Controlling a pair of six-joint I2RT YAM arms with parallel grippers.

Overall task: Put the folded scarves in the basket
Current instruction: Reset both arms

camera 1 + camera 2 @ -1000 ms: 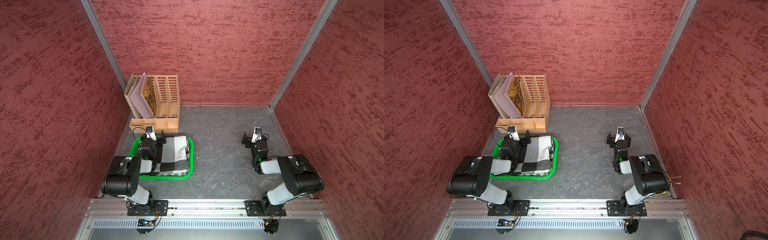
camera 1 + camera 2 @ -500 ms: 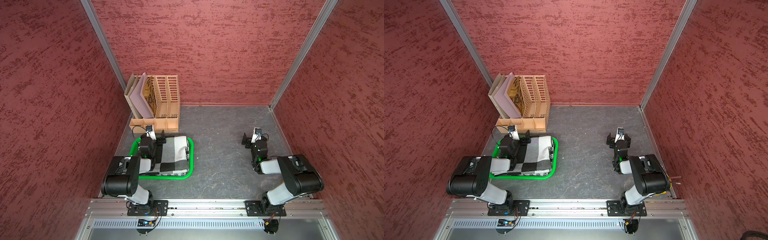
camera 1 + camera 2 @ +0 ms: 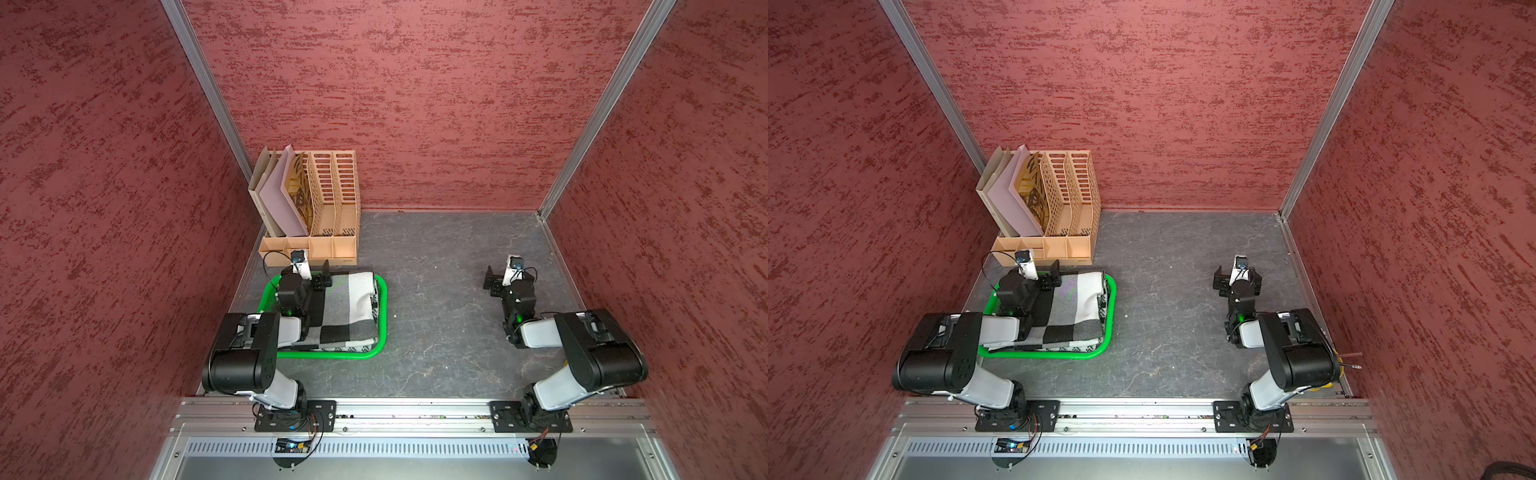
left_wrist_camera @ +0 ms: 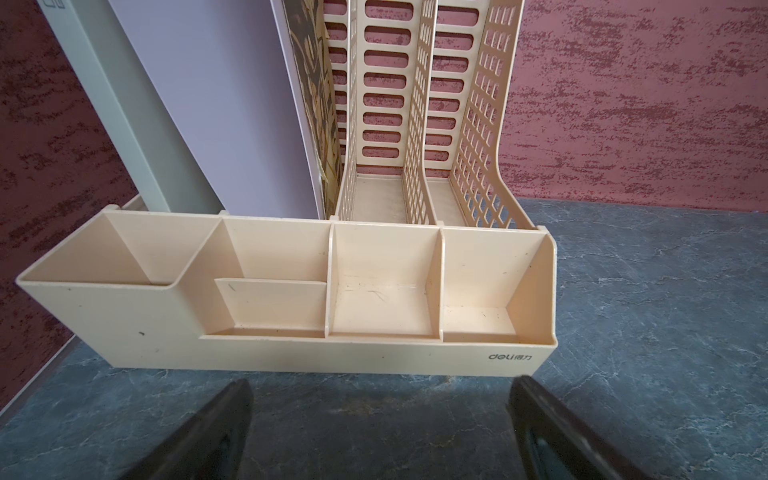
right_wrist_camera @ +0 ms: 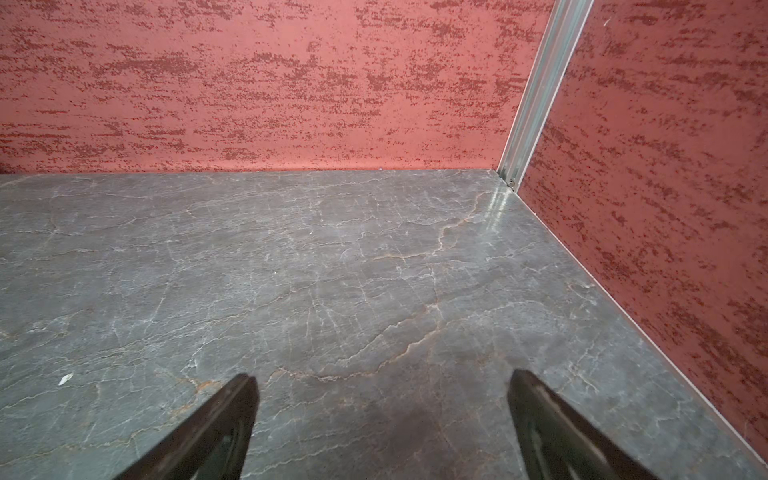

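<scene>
The folded scarf (image 3: 349, 307) (image 3: 1077, 307), checked black, white and grey, lies flat inside the green basket (image 3: 384, 316) (image 3: 1112, 311) at the left of the table. My left arm reaches over the basket's left side and hides part of the scarf. The left gripper (image 3: 309, 276) (image 3: 1044, 276) (image 4: 380, 386) is open and empty over the basket's far end, facing the organiser; neither scarf nor basket shows in its wrist view. My right gripper (image 3: 505, 274) (image 3: 1237, 276) (image 5: 382, 382) is open and empty above bare table at the right.
A tan slotted file organiser (image 3: 316, 208) (image 3: 1050, 199) (image 4: 291, 299) holding folders stands just beyond the basket against the back left corner. Red walls enclose the grey table (image 3: 436, 291) on three sides. A metal rail (image 3: 415, 411) runs along the front edge.
</scene>
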